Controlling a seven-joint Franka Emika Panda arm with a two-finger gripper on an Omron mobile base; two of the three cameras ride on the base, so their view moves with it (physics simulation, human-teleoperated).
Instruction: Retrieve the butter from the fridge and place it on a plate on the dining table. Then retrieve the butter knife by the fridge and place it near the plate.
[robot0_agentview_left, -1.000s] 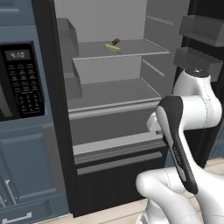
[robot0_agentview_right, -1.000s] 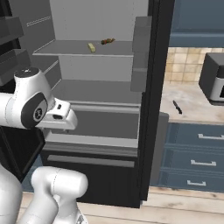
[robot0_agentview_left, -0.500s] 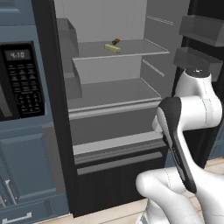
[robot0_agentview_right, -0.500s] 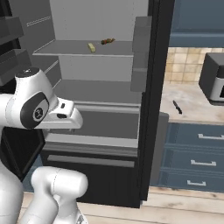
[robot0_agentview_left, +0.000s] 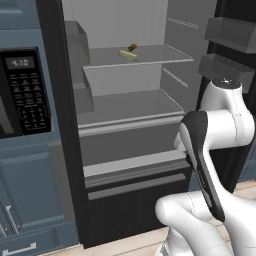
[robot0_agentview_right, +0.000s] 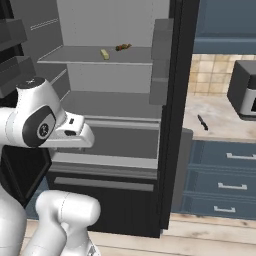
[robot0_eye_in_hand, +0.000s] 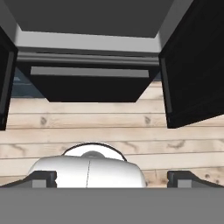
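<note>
The fridge (robot0_agentview_left: 125, 165) stands open in front of me, its pale grey shelves bare except for the top one. There the butter (robot0_agentview_left: 128, 55) (robot0_agentview_right: 104, 54) lies as a pale yellow stick beside a small dark brown lump (robot0_agentview_right: 122, 47). The butter knife (robot0_agentview_right: 202, 122) rests on the marbled counter to the fridge's right. My gripper (robot0_eye_in_hand: 113, 178) hangs low before the fridge's bottom drawer (robot0_eye_in_hand: 87, 85) and points down at the floor. It is open wide, with nothing between its fingertips (robot0_eye_in_hand: 43, 177). The plate and the dining table are out of view.
A blue-grey cabinet with a microwave (robot0_agentview_left: 22, 95) flanks the fridge on the left. The open doors carry bins (robot0_agentview_left: 232, 35) (robot0_agentview_right: 161, 60). A grey appliance (robot0_agentview_right: 245, 87) sits on the counter over blue drawers (robot0_agentview_right: 225, 185). Wooden floor (robot0_eye_in_hand: 109, 127) lies below.
The arm has stayed at about the same height and the hand has edged slightly to the right. The jaws stay open and nothing in the fridge has moved.
</note>
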